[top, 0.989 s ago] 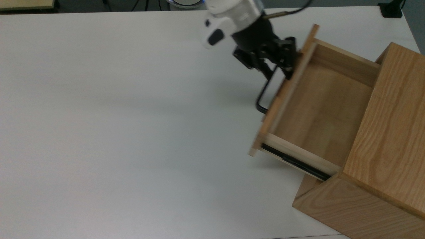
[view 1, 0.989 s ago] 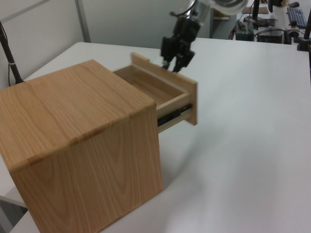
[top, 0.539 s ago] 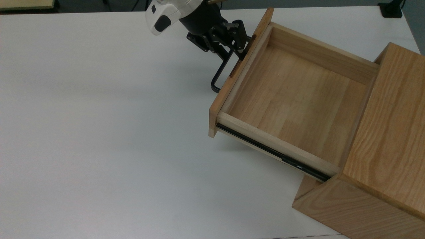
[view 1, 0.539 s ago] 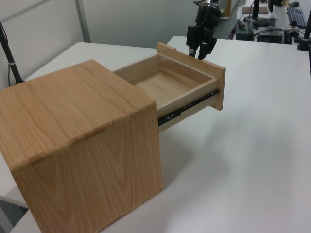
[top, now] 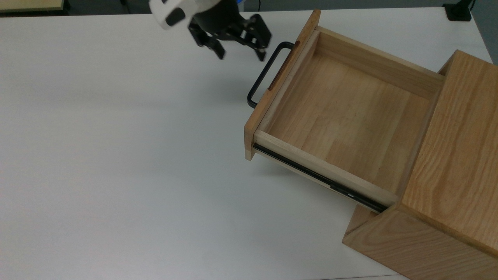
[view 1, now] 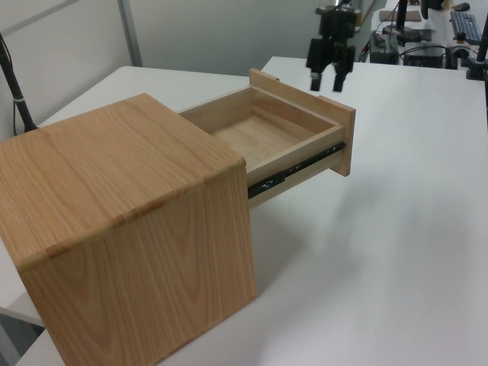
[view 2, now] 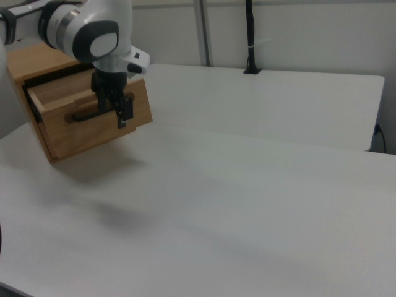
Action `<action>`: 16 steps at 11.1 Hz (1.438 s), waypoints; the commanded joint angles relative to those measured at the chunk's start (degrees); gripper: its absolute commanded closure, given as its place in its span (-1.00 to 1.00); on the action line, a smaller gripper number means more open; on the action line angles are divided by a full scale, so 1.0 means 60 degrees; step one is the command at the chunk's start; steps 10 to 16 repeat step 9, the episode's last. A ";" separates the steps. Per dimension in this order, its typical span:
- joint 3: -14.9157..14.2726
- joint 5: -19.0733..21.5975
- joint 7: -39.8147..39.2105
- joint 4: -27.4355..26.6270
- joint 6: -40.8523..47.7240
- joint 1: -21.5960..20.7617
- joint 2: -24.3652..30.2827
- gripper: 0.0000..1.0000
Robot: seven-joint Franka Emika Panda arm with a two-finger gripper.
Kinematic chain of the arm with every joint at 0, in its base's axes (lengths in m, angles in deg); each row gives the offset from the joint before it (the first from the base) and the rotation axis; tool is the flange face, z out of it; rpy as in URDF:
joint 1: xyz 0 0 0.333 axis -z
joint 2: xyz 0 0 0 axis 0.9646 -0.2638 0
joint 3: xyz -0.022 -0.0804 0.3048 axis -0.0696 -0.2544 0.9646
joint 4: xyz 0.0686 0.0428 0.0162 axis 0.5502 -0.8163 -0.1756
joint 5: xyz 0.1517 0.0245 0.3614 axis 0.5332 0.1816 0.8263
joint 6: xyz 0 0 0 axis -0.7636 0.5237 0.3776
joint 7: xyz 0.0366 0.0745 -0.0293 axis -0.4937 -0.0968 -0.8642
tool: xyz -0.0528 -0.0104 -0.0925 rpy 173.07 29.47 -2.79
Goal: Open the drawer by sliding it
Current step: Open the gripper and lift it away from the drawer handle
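The light wooden drawer stands pulled far out of the oak cabinet, its shallow box bare inside and a black side rail showing. Its long black bar handle is free. My gripper is open, hanging just to the top view's left of the handle's far end, touching nothing. In the left view the gripper hovers above the drawer front's far edge. In the right view the gripper hangs in front of the handle and the drawer front.
A wide white table stretches to the top view's left of the cabinet. A black clamp sits at its far right corner. A black post rises at the table's back edge in the right view. Desks with equipment stand behind.
The drawer slid out much further, then stopped. My gripper let go of the handle, opened, and drew away to the top view's left.
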State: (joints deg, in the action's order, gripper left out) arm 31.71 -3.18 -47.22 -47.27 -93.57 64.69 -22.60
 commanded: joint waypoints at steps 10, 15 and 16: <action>-0.0085 -0.4441 -0.2098 0.0449 0.1604 0.0511 0.0853 -1.00; -0.0085 -0.4441 -0.2098 0.0449 0.1604 0.0511 0.0853 -1.00; -0.0085 -0.4441 -0.2098 0.0449 0.1604 0.0511 0.0853 -1.00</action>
